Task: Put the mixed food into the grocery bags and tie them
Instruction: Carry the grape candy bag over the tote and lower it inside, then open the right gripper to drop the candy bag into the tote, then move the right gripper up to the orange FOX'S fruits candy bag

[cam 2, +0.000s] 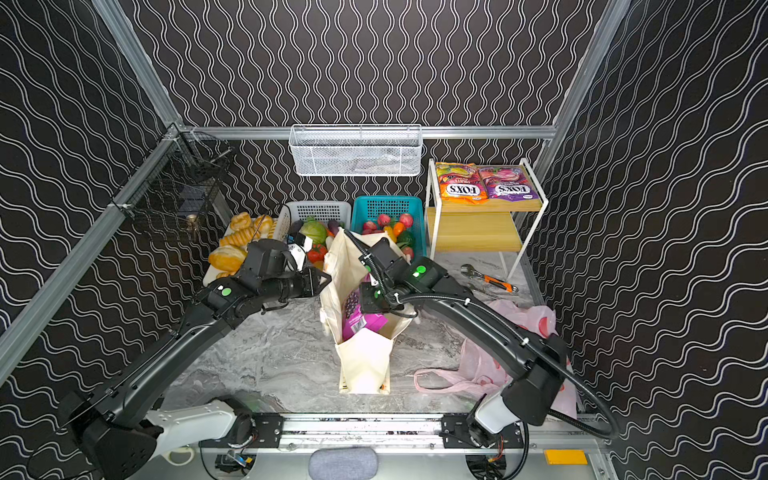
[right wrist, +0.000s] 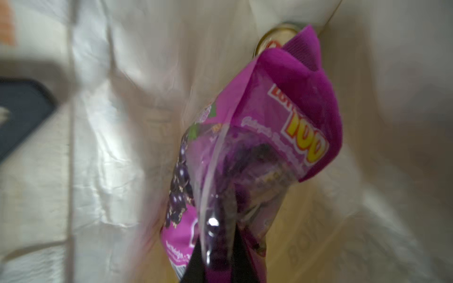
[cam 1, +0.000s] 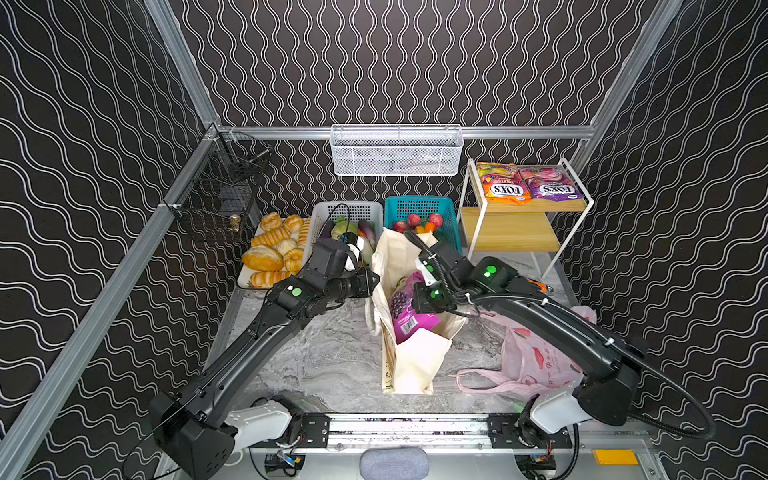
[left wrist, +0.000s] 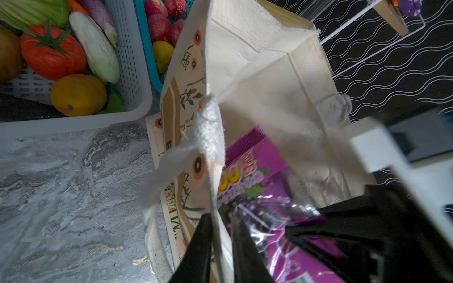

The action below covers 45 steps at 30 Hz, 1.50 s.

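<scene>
Cream canvas tote (cam 1: 415, 361) upright at mid-table in both top views, mouth open, on grey marble-look table (cam 1: 324, 357). In that mouth, purple grape-print pouch (cam 1: 409, 318), barcode showing. At the tote's left wall, left gripper (cam 1: 374, 281); from the right, right gripper (cam 1: 417, 305) reaching in onto the pouch. To the tote's right, pink plastic bag (cam 1: 536, 357) slumped flat under the right arm, 1 loop handle trailing toward the tote's base. Behind the tote, white basket (cam 1: 353, 206) with green cabbage (cam 2: 313, 230) and red tomato (cam 2: 318, 251). Just beside it, teal basket (cam 1: 419, 205) of fruit; further left, bread rolls (cam 1: 270, 253). On the top board of the 2-tier shelf (cam 1: 507, 241), orange FOX'S bag (cam 1: 500, 183) beside purple FOX'S bag (cam 1: 550, 183), well apart from tote and pink bag.

Left wrist view: 2 black fingers (left wrist: 199, 245) drawn narrow on the tote's side wall, 1 outside against the floral print, 1 inside, cloth edge pinched between. Pouch just inside that wall, with the right gripper's dark body on it. Off to one side in the white basket, tomato, brown potato (left wrist: 7, 54) and round orange vegetable (left wrist: 78, 94) close together.

Right wrist view, blurred: jaws clamped on the pouch's clear end, pouch hanging down into the tote's pale interior. Past its far end, golden rim of drink can (right wrist: 272, 34) low in the tote, body colour hidden.
</scene>
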### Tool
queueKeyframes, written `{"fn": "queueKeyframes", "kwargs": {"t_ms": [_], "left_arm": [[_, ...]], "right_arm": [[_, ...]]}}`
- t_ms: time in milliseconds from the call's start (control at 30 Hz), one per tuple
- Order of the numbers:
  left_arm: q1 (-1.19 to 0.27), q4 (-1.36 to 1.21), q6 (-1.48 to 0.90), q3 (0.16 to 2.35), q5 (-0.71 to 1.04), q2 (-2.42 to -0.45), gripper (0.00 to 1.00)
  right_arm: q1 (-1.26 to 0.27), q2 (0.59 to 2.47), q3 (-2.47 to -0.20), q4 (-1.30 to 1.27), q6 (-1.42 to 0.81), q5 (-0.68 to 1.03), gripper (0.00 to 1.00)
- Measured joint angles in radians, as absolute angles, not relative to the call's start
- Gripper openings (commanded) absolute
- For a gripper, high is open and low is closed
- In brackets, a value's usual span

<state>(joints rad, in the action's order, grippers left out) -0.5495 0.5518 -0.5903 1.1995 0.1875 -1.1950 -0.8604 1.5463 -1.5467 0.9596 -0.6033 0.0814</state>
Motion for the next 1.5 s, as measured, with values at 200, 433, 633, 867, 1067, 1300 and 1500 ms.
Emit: {"fn": "queueKeyframes", "kwargs": {"t_ms": [200,433,633,867,1067,1300,1500], "left_arm": [[-0.550,0.539,-0.607,1.196,0.191,-1.196,0.02],[-0.550,0.539,-0.625,1.196,0.186,-1.188,0.00],[-0.550,0.541,-0.629,1.196,0.172,-1.185,0.00],[-0.550,0.541,-0.629,1.196,0.161,-1.191,0.00],[-0.550,0.543,-0.628,1.196,0.144,-1.191,0.00],[-0.550,0.566,-0.620,1.209,0.125,-1.192,0.10],[-0.550,0.577,-0.596,1.234,0.109,-1.200,0.30]], "right_arm": [[-0.860,1.599,-1.505,0.937,-0.607,0.161,0.03],[-0.860,1.659,-1.488,0.932,-0.581,0.197,0.21],[-0.862,1.636,-1.475,0.915,-0.556,0.263,0.50],[-0.849,1.533,-1.527,0.882,-0.534,0.196,0.61],[-0.833,1.369,-1.549,0.819,-0.489,0.076,0.64],[-0.608,1.219,-1.551,0.718,-0.456,-0.009,0.65],[-0.220,1.232,-1.650,0.706,-0.444,0.044,0.65]]}}
